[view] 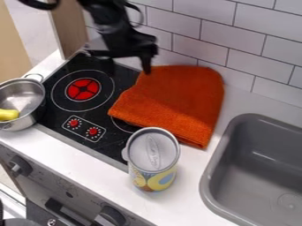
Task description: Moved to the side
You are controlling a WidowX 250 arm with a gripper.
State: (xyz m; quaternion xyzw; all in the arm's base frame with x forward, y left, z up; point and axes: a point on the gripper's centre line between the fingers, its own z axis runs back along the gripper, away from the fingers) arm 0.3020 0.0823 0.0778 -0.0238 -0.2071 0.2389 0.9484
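We take the orange cloth as the thing to move, since it overlaps the stove and worktop, likely hindering cooking. We see the gripper near its upper corner, jaws wide apart and empty, perhaps for clearance.

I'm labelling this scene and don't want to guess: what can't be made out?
- Camera view: most of the right burner, under the orange cloth.
- Camera view: the rest of the yellow thing and pot, cut off by the left edge.
- Camera view: the gripper's fine detail, blurred.
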